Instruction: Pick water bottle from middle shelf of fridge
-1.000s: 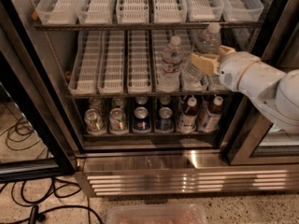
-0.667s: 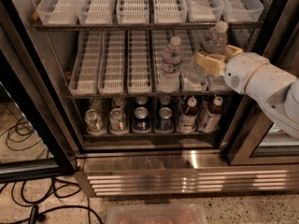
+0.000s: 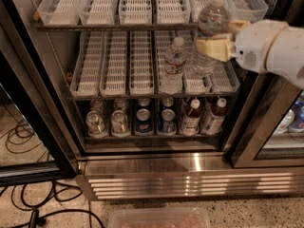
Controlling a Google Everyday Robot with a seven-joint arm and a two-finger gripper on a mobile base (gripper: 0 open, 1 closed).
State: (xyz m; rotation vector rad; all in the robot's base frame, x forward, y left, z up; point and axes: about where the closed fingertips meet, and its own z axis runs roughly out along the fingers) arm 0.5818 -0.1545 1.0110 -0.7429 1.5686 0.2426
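Your gripper (image 3: pixel 213 39) sits at 2 o'clock in the fridge (image 3: pixel 180 184) opening, fingers closed on the bottle (image 3: pixel 212 18) at mid-body. Bottle axis is upright (cap at 12 o'clock), apparently raised off the shelf (image 3: pixel 116 70). Keep clear of the second bottle (image 3: pixel 174 65) at its 8 o'clock.

Gripper (image 3: pixel 214 36), upper right: cream, clasping clear ribbed bottle (image 3: pixel 212 19), white cap. Shelf (image 3: pixel 142 97) dark metal; trays (image 3: pixel 141 65) white, slotted. Fridge (image 3: pixel 190 182) frame black, base louvred steel. Floor (image 3: pixel 251 213), bottom: speckled beige.

The gripper (image 3: pixel 212 49) holds 1 water bottle (image 3: pixel 212 20) over the middle shelf (image 3: pixel 114 70), right of the other bottle (image 3: pixel 174 65).
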